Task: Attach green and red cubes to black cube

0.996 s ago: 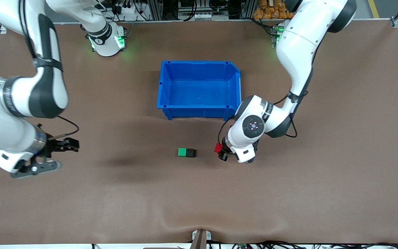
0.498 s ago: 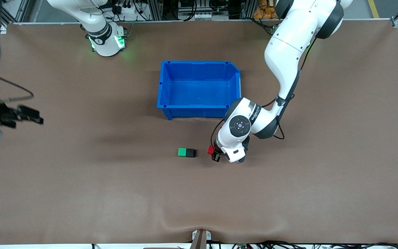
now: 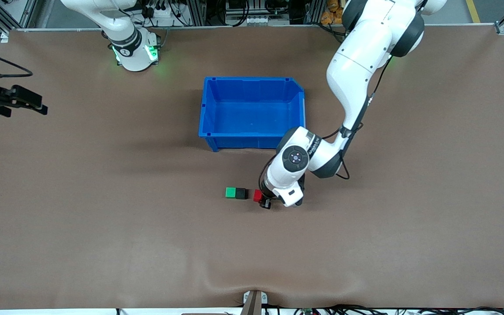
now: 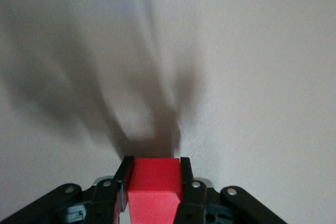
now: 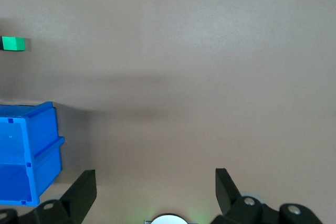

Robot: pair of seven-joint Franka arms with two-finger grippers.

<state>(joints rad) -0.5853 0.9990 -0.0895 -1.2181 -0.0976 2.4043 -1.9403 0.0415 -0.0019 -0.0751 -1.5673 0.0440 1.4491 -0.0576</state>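
Brown matting covers the whole surface [image 3: 103,245], smooth for the most part but with a shallow wrinkle near the edge closest to the front camera, where a small bracket [image 3: 253,302] sits at the rim and cables trail along it. Along the edge where the robots stand there are aluminium frame rails, bundles of wiring and a pile of orange packets [image 3: 334,5]; the right arm's base [image 3: 133,50] glows green at its collar. A blue bin [image 3: 252,111] stands near the middle of the surface, open-topped with nothing in it. Nearer to the front camera than the bin, the green cube [image 3: 230,192] and the black cube [image 3: 241,193] lie touching side by side, the black one toward the left arm's end. The left gripper [image 3: 264,200] is down just beside the black cube, its fingers [image 4: 186,182] clamped on the red cube [image 3: 257,195], which sits just beside the black cube with a slight gap or none; I cannot tell which. A short line of lettering runs along the left arm's wrist link [image 3: 312,146], too small to read. The right gripper [image 3: 15,103] hangs over the right arm's end of the surface, well apart from the cubes, jaws spread wide with nothing between them.
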